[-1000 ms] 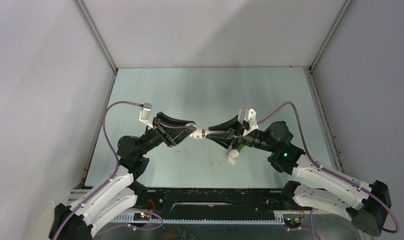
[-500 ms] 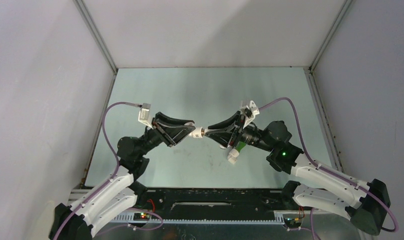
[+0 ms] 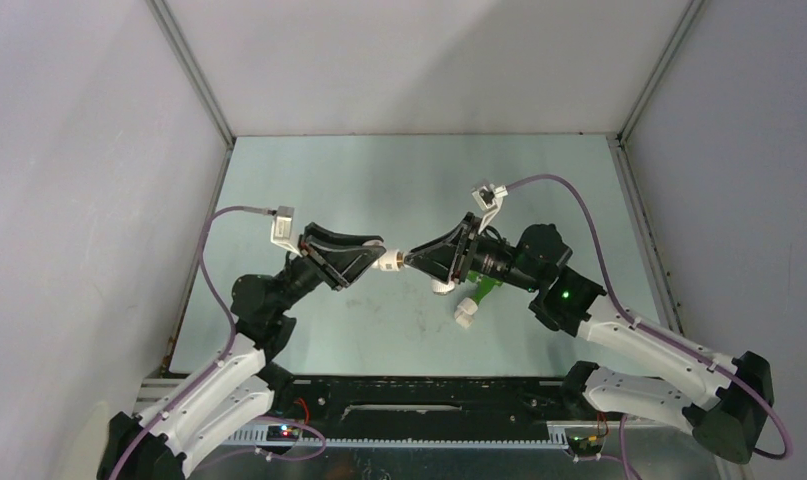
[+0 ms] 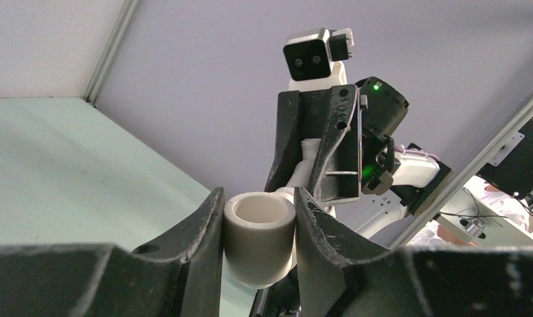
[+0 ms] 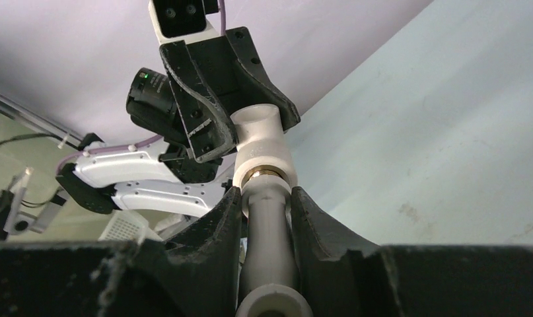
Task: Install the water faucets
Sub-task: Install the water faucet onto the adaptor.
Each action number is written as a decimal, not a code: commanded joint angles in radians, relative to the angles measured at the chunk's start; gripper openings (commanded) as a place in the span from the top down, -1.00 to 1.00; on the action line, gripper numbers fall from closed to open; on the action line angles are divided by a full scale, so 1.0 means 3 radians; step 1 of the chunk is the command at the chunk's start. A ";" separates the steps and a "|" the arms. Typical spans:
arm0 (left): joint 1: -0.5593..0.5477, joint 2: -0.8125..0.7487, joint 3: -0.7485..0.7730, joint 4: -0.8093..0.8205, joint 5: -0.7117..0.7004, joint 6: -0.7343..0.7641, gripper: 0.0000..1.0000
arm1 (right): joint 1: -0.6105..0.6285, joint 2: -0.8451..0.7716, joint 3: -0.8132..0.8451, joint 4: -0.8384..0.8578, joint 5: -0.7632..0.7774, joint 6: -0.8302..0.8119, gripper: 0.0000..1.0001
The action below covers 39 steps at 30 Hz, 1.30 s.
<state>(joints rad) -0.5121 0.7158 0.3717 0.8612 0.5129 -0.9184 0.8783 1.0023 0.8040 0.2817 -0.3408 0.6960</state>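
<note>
Between the left claw (image 3: 381,258) and the right claw (image 3: 409,260), clear of the table (image 3: 379,180): the white faucet (image 5: 267,224) going into a white pipe fitting (image 4: 259,234).
Over the last second the right claw has rolled about its own line, its wrist camera swinging up and over, while the meeting point has drifted slightly toward the left claw. I read that as the thread being screwed home, so this faucet looks part-way installed. The right claw is clenched around the faucet's stem, and the left claw is clamped on the fitting. The faucet's long axis runs straight out from the right claw's fingers, roughly level, with its brass-ringed end pointing into the fitting at the left claw's tips. The green faucet (image 3: 484,288) lies on the table just behind the right claw, untouched.
</note>
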 commanded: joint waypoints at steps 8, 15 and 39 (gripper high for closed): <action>-0.0130 -0.0152 -0.0009 -0.0066 0.0295 0.0110 1.00 | -0.0122 0.0243 0.0132 -0.0220 0.0048 0.1172 1.00; -0.0154 -0.0242 0.0009 -0.0287 0.0297 0.0292 1.00 | -0.0330 0.0477 0.0132 -0.0249 -0.0356 0.2025 1.00; -0.0299 -0.0394 0.0071 -0.0870 0.0275 0.0883 1.00 | -0.0436 0.1106 0.0062 0.0289 -0.1240 0.3228 1.00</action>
<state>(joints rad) -0.5240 0.5991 0.3546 0.5804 0.4095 -0.6979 0.7059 1.2900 0.8112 0.3393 -0.6819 1.5963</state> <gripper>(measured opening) 0.396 0.325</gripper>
